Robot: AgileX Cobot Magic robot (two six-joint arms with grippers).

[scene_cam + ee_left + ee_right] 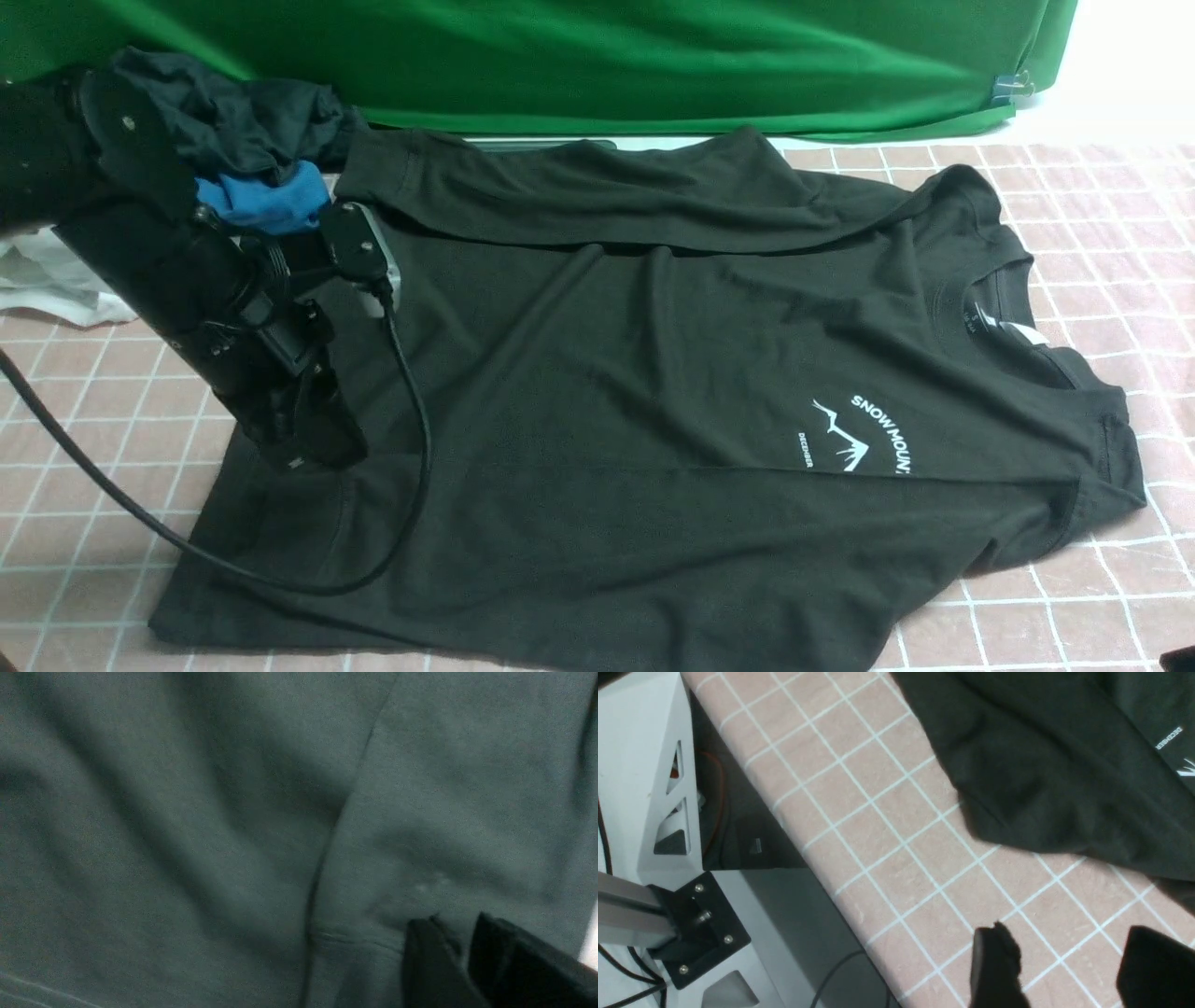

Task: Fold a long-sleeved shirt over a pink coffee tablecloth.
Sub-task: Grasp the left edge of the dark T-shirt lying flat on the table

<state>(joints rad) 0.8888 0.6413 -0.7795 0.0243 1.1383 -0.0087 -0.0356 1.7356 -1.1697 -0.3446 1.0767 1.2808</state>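
Left pincer (454,947) right over the shirt (597,392), tips slightly parted!
Shirt's long across the pink cloth (1055,611); right pincer (1059,966), spread, sits beyond its near edge.

My left jaws (460,952) are blurred and cut off by the left wrist view's edge. In the front view, the shirt's (579,373) near edge runs out of frame, and the chest print's (854,439) last letters disappear beneath a fold.
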